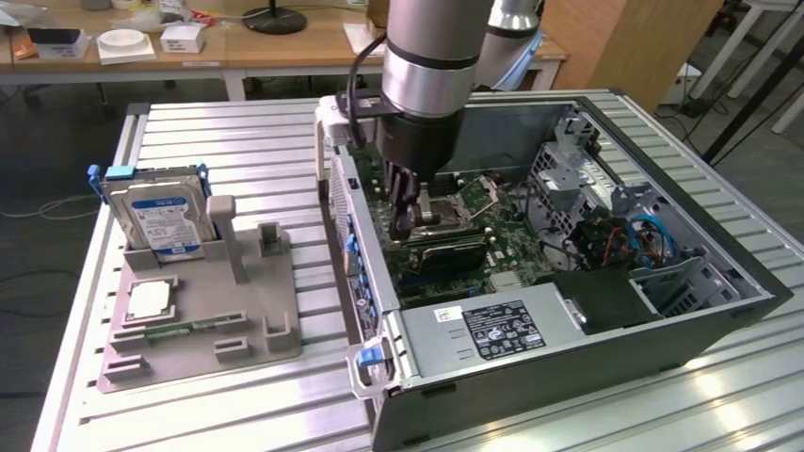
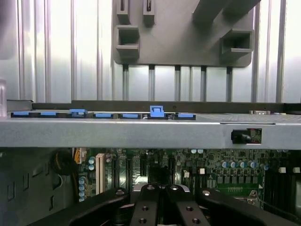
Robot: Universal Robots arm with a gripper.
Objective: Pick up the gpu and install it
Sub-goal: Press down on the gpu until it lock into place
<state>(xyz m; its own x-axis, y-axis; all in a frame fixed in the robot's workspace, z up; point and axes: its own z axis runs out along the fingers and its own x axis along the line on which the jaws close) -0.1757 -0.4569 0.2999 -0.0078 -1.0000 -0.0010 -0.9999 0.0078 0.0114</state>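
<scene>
One gripper (image 1: 405,221), fingers closed, reaches down inside the open computer case (image 1: 703,325), over the motherboard (image 1: 496,240); grey fixture (image 1: 201,320) beside case holds hard drive (image 1: 157,217).

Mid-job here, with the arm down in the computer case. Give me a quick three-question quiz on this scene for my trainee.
1. True or false: the claw is down inside the open computer case.
2. Where does the blue-labelled hard drive stand? A: upright in the grey holder. B: inside the case. C: flat on the bare table.
3. Fill in: the claw's jaws are ____.
Key: 1 true; 2 A; 3 shut.
</scene>
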